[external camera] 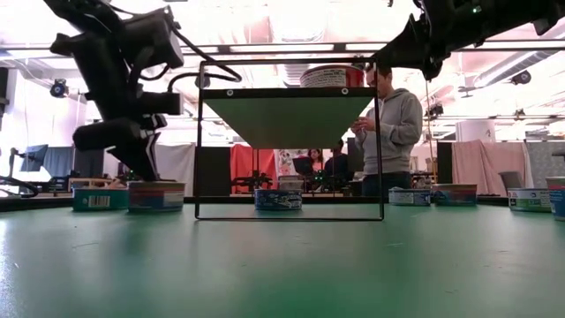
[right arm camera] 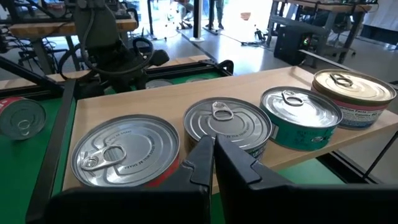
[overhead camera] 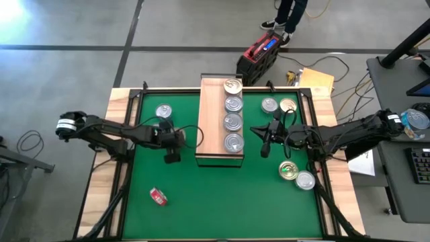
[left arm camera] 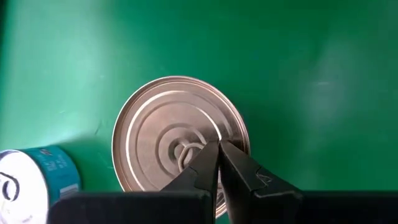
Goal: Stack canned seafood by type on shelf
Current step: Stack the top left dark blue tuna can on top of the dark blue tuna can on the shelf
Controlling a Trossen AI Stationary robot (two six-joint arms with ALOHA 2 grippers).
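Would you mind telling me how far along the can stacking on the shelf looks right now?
Four cans sit in a single row on the shelf, one gold-lidded, none stacked. Nothing is in hand: the left gripper, shut, hovers over a silver can on the mat; the right gripper is shut beside the shelf. Loose cans remain on the mat.

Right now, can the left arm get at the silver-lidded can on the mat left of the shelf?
Probably yes. The left gripper hangs shut just above that can, with another can close beside it. It would need to open first.
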